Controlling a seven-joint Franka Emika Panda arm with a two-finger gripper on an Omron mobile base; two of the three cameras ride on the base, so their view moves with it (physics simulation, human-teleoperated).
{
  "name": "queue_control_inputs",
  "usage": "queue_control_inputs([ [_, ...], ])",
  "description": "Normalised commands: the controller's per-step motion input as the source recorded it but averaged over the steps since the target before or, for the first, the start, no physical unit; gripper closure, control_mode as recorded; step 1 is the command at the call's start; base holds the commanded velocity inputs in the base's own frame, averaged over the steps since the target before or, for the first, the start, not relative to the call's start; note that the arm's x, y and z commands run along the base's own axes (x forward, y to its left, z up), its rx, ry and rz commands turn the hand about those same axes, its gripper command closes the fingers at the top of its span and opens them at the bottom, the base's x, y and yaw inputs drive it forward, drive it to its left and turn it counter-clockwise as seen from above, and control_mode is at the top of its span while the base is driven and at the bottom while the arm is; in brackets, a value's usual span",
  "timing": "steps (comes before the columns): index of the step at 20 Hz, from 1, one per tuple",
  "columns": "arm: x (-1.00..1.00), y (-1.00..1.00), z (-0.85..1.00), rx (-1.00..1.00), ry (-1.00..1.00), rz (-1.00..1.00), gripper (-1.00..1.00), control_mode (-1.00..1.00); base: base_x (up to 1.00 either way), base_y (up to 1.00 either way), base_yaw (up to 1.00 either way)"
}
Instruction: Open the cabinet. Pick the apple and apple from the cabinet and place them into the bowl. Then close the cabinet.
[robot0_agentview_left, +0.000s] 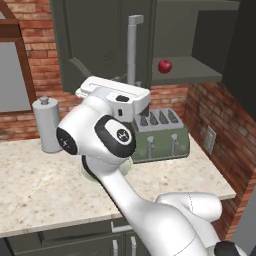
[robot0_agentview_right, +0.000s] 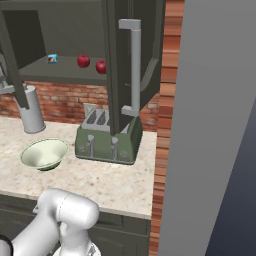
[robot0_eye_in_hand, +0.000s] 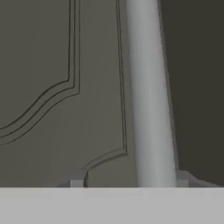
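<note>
The cabinet (robot0_agentview_right: 60, 40) hangs open above the toaster (robot0_agentview_right: 107, 142), its dark grey doors swung outward so the inner shelf is bare to both base views. One door (robot0_agentview_right: 122, 65) stands edge-on directly above the toaster, its long silver bar handle (robot0_agentview_right: 135, 65) running down the front edge and ending just over the toaster's top. In the hand view the left door's handle (robot0_eye_in_hand: 148, 96) rises as a pale vertical bar close in front of the camera, with the arched raised panel of the door beside it. On the shelf above and behind the toaster sit the two red apples (robot0_agentview_right: 83, 61), close together but not touching, and a small blue packet (robot0_agentview_right: 52, 58) lies further along the shelf, away from the toaster. The left base view shows one apple (robot0_agentview_left: 165, 66) on the shelf above the toaster's far end. The bowl (robot0_agentview_right: 45, 152), pale cream-green, rests on the speckled counter (robot0_agentview_right: 100, 185) just beside the toaster, holding nothing. A grey canister (robot0_agentview_right: 31, 115) stands on the counter beyond the bowl, against the brick wall. The robot's white hand (robot0_agentview_left: 117, 95) is raised in front of the left door, to the left of the toaster; its fingers are hidden, so whether they are released or clenched cannot be told.
</note>
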Motion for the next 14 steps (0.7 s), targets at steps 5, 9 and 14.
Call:
queue_control_inputs([
  [5, -0.71, 0.05, 0.0, 0.0, -0.02, 0.03, -1.0, -1.0, 0.0, 0.0, 0.0],
  [9, -0.98, 0.01, 0.0, 0.0, -0.04, 0.03, -1.0, -1.0, 0.0, 0.0, 0.0],
  [14, -0.73, -0.72, 0.0, 0.15, 0.0, 0.08, -1.0, -1.0, 0.0, 0.0, 0.0],
])
